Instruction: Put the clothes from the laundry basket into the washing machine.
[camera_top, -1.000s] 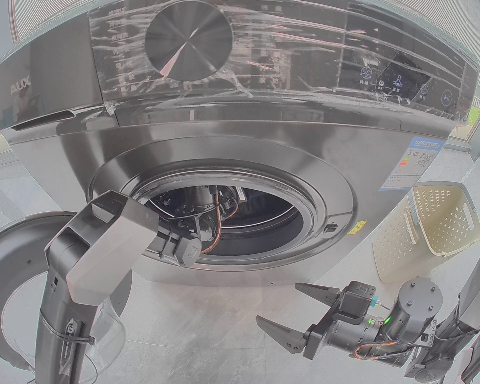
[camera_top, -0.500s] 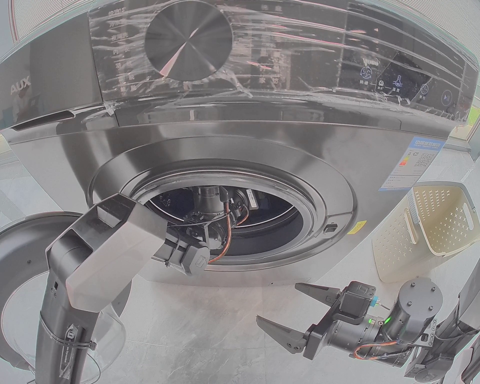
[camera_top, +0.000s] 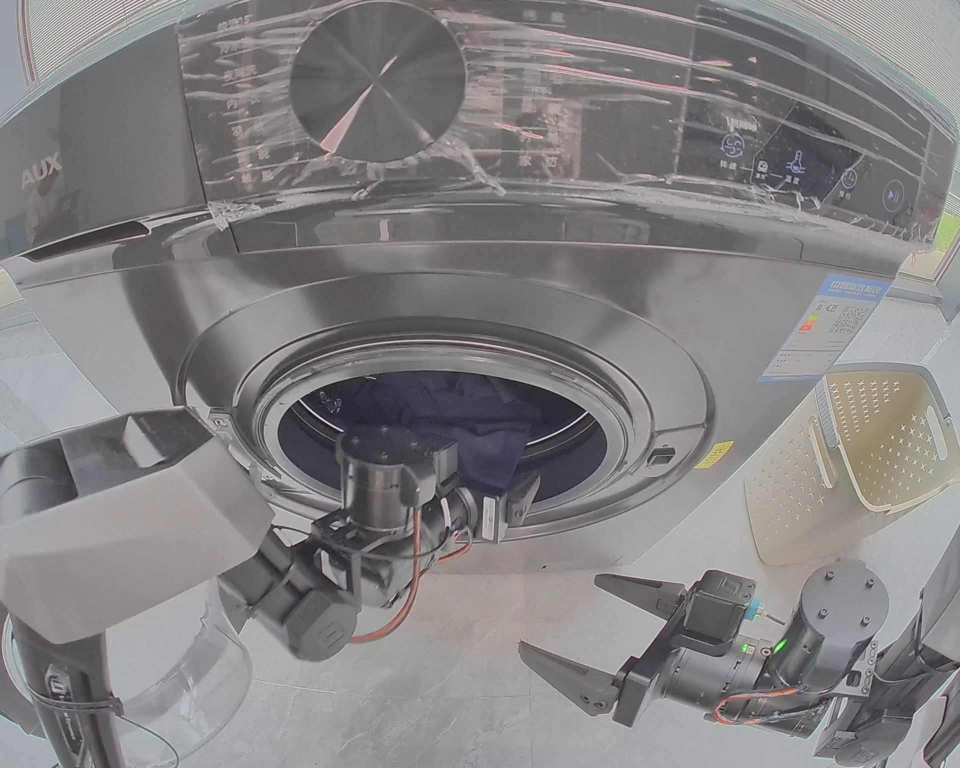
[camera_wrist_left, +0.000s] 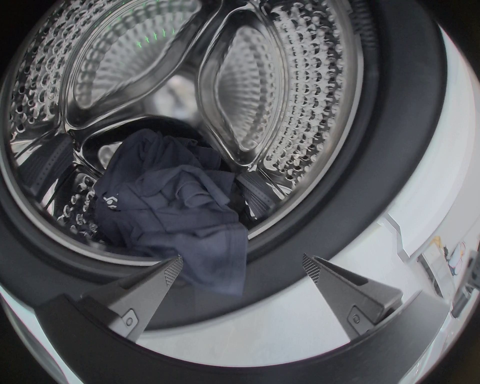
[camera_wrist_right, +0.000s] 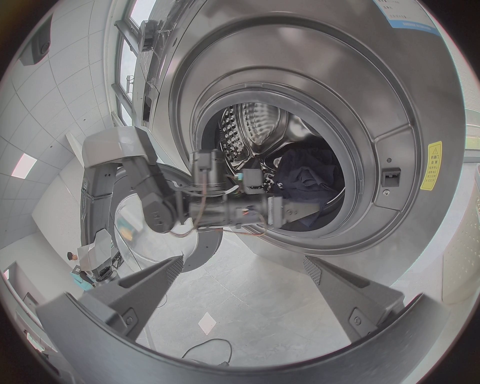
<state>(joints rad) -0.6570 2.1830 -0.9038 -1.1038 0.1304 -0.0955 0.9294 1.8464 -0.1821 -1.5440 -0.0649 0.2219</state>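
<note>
Setting: large indoor test room fitted out as a laundry corner. Evidence: front-loading washing machine on a polished grey tile floor, clear protective film stuck over its control panel, energy label on the front. Cream laundry basket stands upright just beside the machine. Right wrist view: tall windows, grid ceiling with a lit panel, loose cable on the floor.
</note>
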